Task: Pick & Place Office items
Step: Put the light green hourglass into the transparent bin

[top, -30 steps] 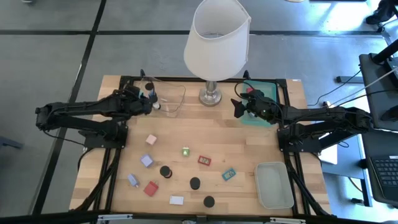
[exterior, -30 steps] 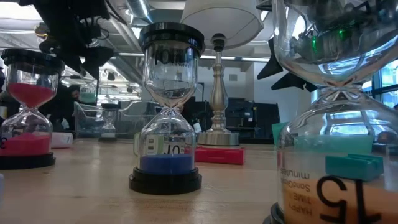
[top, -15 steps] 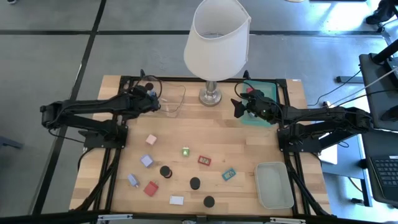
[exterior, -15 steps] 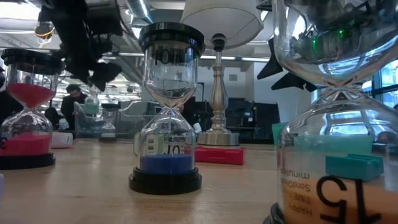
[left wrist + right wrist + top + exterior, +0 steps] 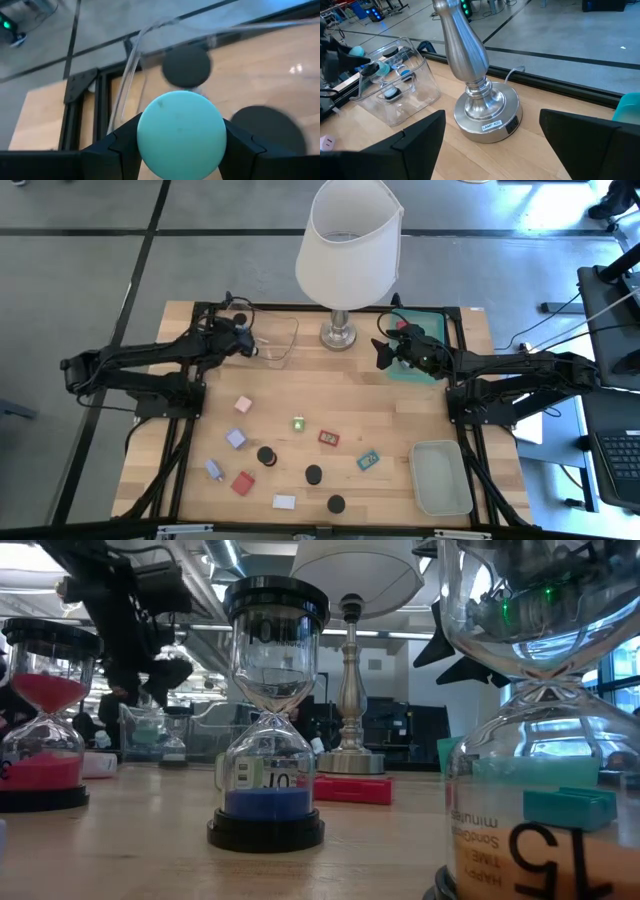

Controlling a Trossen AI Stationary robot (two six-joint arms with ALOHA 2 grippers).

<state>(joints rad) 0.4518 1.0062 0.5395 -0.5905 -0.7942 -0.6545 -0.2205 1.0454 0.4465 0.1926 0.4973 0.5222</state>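
Teal, round-topped piece [image 5: 181, 133] pinched between the left gripper [image 5: 240, 337]'s closed fingers, held above the clear tray [image 5: 278, 340] at the table's back left, where black caps [image 5: 186, 67] already lie. Right gripper [image 5: 385, 352] parked over the green tray [image 5: 432, 320] beside the lamp base [image 5: 485, 112], fingers spread wide and holding nothing. Remaining office items [image 5: 284, 460] scattered on the wooden table [image 5: 400, 410]'s front half.

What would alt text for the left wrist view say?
The left gripper holds a teal round cap between its dark fingers, above the rim of a clear tray where two black round caps lie on the wooden table.
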